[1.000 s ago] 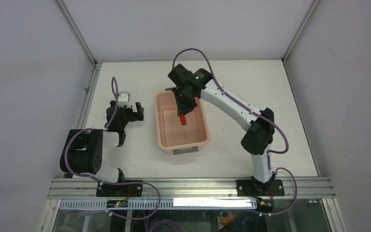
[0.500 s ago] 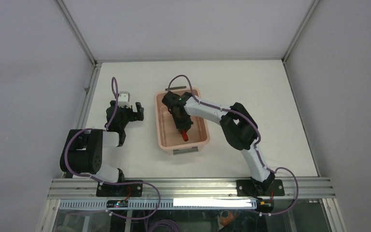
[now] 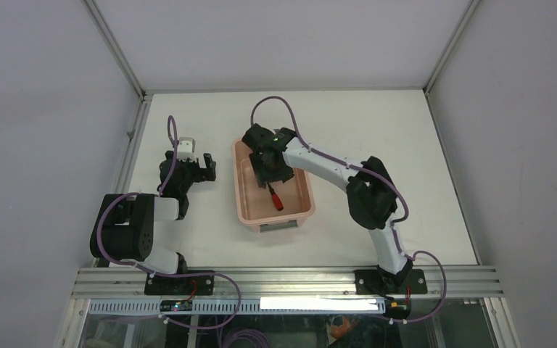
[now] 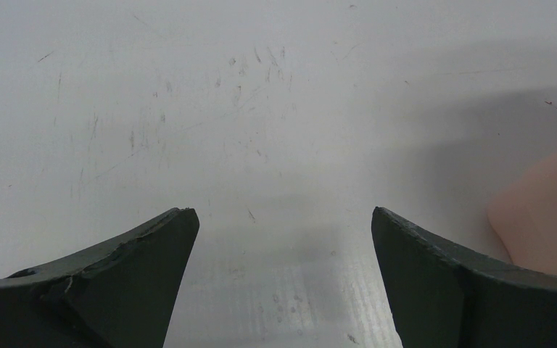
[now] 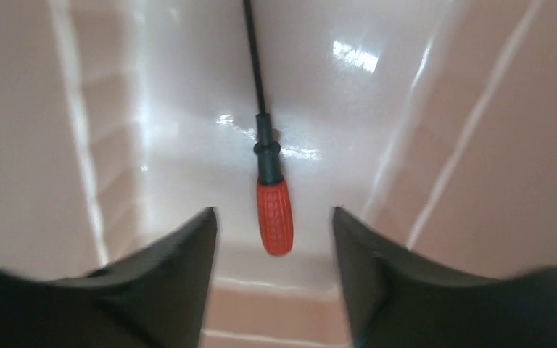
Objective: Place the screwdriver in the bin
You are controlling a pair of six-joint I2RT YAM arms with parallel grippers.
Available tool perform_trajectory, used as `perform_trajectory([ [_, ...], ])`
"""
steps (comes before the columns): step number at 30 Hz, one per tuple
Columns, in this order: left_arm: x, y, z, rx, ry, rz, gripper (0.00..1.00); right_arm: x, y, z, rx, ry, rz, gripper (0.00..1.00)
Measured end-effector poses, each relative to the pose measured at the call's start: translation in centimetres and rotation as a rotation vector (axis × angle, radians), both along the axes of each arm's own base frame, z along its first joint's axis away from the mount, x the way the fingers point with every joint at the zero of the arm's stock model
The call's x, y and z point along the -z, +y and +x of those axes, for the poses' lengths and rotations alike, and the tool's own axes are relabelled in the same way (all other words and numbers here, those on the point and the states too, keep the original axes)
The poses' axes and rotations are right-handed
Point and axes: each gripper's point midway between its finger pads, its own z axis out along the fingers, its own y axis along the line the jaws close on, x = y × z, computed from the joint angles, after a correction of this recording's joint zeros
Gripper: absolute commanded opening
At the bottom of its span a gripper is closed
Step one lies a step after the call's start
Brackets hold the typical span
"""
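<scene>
The screwdriver (image 3: 275, 197) lies on the floor of the salmon-pink bin (image 3: 245, 206), red handle toward the bin's near end. In the right wrist view the screwdriver (image 5: 273, 216) lies free on the bin (image 5: 51, 145) floor, its black shaft pointing away. My right gripper (image 3: 273, 174) hangs over the bin's far half, and in its wrist view the right gripper (image 5: 274, 221) stands open, its fingers apart on either side of the handle without touching it. My left gripper (image 3: 201, 168) rests left of the bin; in its wrist view the left gripper (image 4: 283, 217) is open over bare table.
The bin has a grey handle (image 3: 278, 227) at its near short end. A corner of the bin (image 4: 544, 217) shows at the right of the left wrist view. Metal frame rails (image 3: 134, 138) border the white table on the left.
My right gripper has opened and let go of the screwdriver, which now lies on the bin floor. The gripper has come down toward the bin floor. The left arm has not moved.
</scene>
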Motion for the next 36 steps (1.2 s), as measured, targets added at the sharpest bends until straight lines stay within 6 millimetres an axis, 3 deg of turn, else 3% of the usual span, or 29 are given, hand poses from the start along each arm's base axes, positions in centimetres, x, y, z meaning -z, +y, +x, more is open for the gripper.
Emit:
perform_trajectory([
  [1,0.0,0.0,0.0,0.000,0.000,0.000,0.99,-1.3,0.2,0.3,0.001,-0.022,0.019,0.96],
  [2,0.0,0.0,0.0,0.000,0.000,0.000,0.99,-2.9,0.4,0.6,-0.006,-0.051,0.045,0.99],
  [6,0.0,0.0,0.0,0.000,0.000,0.000,0.99,-10.8,1.2,1.8,-0.052,-0.185,0.170,0.99],
  [9,0.0,0.0,0.0,0.000,0.000,0.000,0.99,-15.5,0.8,2.0,-0.092,-0.263,0.246,0.99],
  [13,0.0,0.0,0.0,0.000,0.000,0.000,0.99,-19.9,-1.6,2.3,-0.134,-0.345,0.315,0.99],
  [16,0.0,0.0,0.0,0.000,0.000,0.000,0.99,-21.2,-5.0,2.9,-0.121,-0.401,0.334,0.99],
  [18,0.0,0.0,0.0,0.000,0.000,0.000,0.99,-20.7,-8.9,4.3,-0.062,-0.440,0.328,0.99],
  [21,0.0,0.0,0.0,0.000,0.000,0.000,0.99,-17.5,-15.3,4.8,0.033,-0.470,0.290,0.99],
  [23,0.0,0.0,0.0,0.000,0.000,0.000,0.99,-14.9,-18.6,4.8,0.088,-0.480,0.269,0.99],
  [26,0.0,0.0,0.0,0.000,0.000,0.000,0.99,-11.3,-21.9,4.0,0.131,-0.498,0.260,0.99],
  [30,0.0,0.0,0.0,0.000,0.000,0.000,0.99,-7.9,-24.1,3.1,0.157,-0.519,0.265,0.99],
  [36,0.0,0.0,0.0,0.000,0.000,0.000,0.99,-3.7,-24.9,2.3,0.215,-0.511,0.266,0.99],
])
